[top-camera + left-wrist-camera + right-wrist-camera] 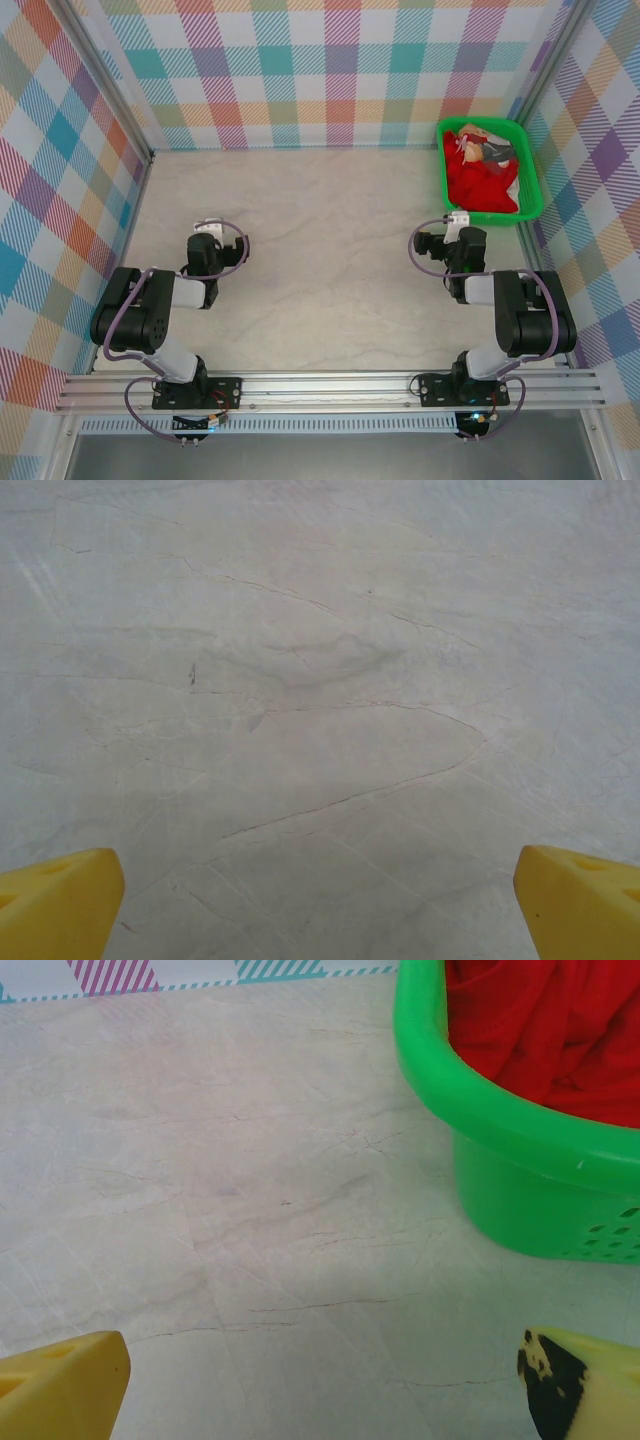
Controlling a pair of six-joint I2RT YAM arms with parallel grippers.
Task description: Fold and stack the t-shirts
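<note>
While the left end effector (pixel 320 905) and right end effector (pixel 320 1385) hang released, red t-shirts (pixel 550 1030) lie in the basket (pixel 470 1100) ahead-right of the latter.

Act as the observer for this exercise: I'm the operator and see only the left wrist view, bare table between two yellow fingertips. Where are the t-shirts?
Observer: The t-shirts lie in a red heap inside a green basket at the table's far right corner.
Operator: Which arm is nearer?
Observer: The right gripper; the basket stands just ahead of it, to its right.
Operator: Is it holding anything?
Observer: No, its jaws stand open over bare table.
</note>
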